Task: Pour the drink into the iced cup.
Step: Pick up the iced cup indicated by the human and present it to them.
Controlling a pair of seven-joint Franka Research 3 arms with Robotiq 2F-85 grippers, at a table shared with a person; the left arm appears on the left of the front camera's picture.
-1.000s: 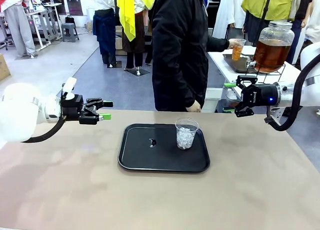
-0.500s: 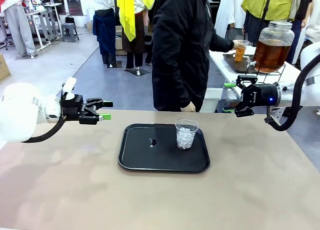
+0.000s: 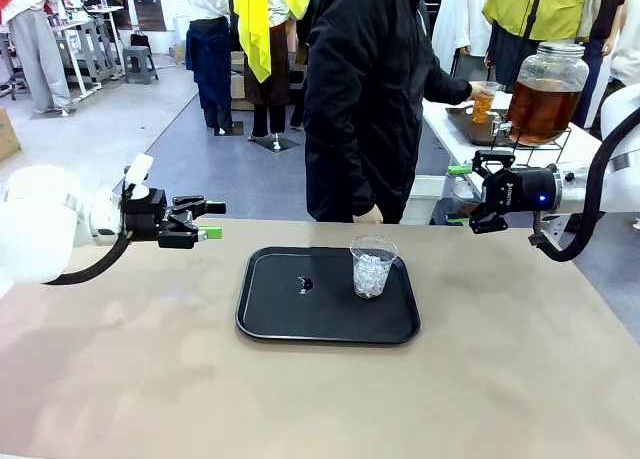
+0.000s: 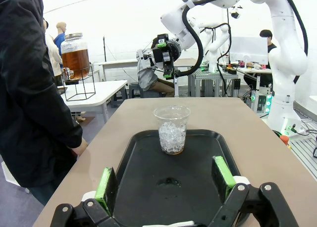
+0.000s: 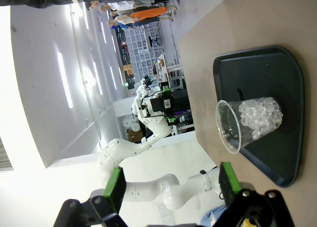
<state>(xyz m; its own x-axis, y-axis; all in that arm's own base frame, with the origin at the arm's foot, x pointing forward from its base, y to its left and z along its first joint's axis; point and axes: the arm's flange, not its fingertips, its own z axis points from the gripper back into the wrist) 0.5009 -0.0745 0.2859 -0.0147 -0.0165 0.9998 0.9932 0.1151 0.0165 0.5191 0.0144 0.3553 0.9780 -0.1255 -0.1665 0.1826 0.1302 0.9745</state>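
Black plastic rectangular tray lies flat at the middle of the tan tabletop. On its right half, toward the far edge, a clear plastic cup stands upright, roughly half full of white ice cubes, with no liquid visible in it. A small dark mark sits on the tray floor left of the cup; what it is cannot be made out. The left gripper hangs above the table's left side, well apart from the tray, its two green-padded fingers spread wide and holding nothing; its wrist view looks between them straight at the cup. The right gripper hangs above the table's right side and clear of the tray, jaws likewise parted and empty. The amber-brown drink is not on the work table: it sits in a small clear cup held up in the outstretched hand of a person in a black jacket, who stands at the far edge of the table turned toward a white side table behind. On that side table a large glass dispenser jar of similar amber liquid rests on a wire stand, just beside the held cup. The person's other hand hangs low at the work table's far edge, near the tray.
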